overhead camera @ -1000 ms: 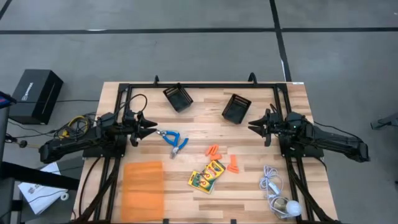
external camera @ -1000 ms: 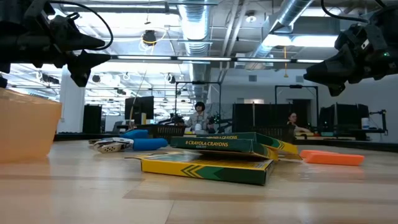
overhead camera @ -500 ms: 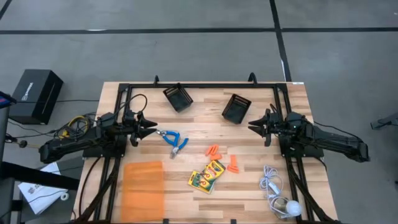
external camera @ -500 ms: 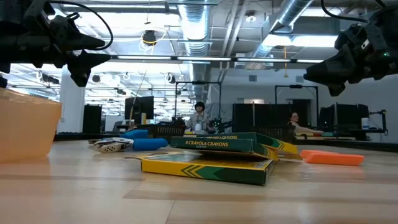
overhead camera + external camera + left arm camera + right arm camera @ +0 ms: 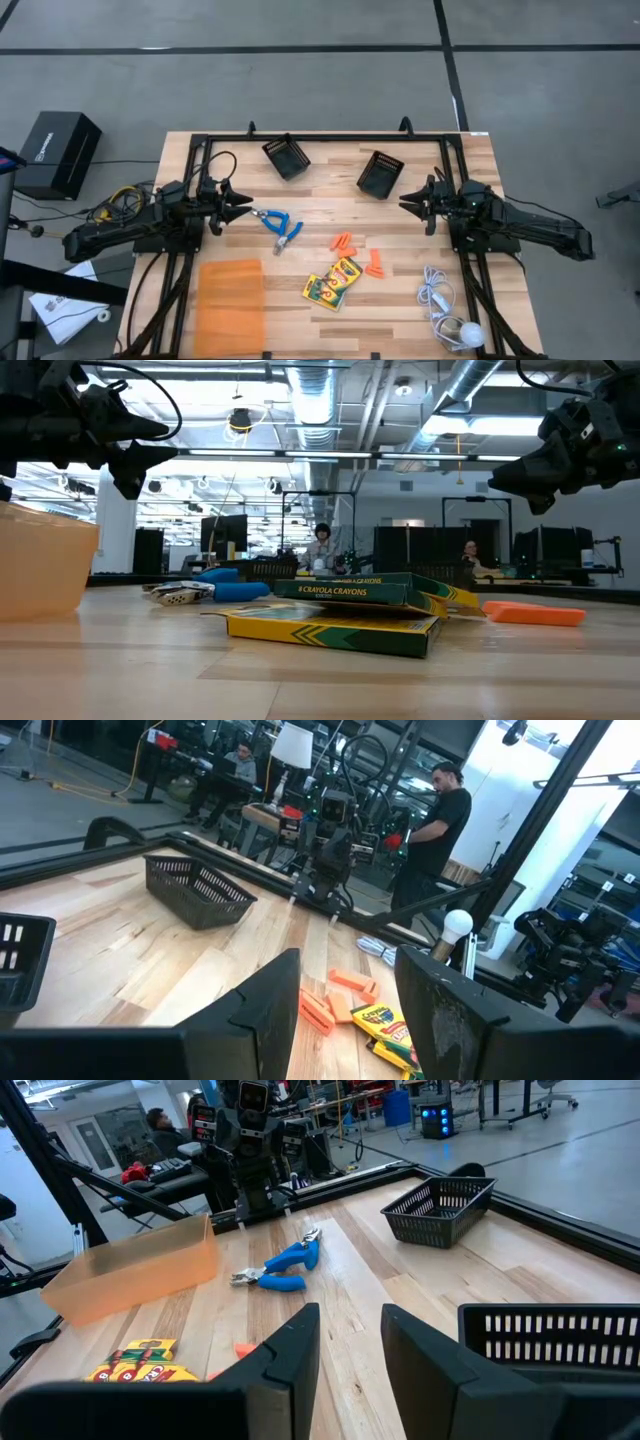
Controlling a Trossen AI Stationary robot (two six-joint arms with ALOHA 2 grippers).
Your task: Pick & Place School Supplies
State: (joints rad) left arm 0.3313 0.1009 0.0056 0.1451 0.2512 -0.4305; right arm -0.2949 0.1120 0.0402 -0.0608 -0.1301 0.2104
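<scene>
At the near edge of the pale, plank-grained wooden tabletop (image 5: 330, 330) lie a translucent orange rectangular bin (image 5: 230, 306) on the left and a white cord with a round bulb (image 5: 452, 318) on the right. Between them, slightly farther in, sit flat cardboard crayon boxes (image 5: 333, 283), yellow and green, stacked askew. Just beyond them several stubby orange pieces (image 5: 357, 252) are scattered, some near the boxes' right corner. Farther left rests the blue-handled tool (image 5: 279, 226), with metal tips and curved plastic grips.

The left gripper (image 5: 240, 205) hangs above the tabletop near that tool's handles, its dark fingers (image 5: 270, 1010) parted with nothing between them. The right gripper (image 5: 408, 201) hovers opposite, on the right side, well apart from the supplies; its fingers (image 5: 285, 1355) are likewise spread and empty.

At the far side two black mesh baskets (image 5: 287, 157) stand tilted, of slotted plastic. Beyond the table, people (image 5: 320, 546) sit at desks in the room.
</scene>
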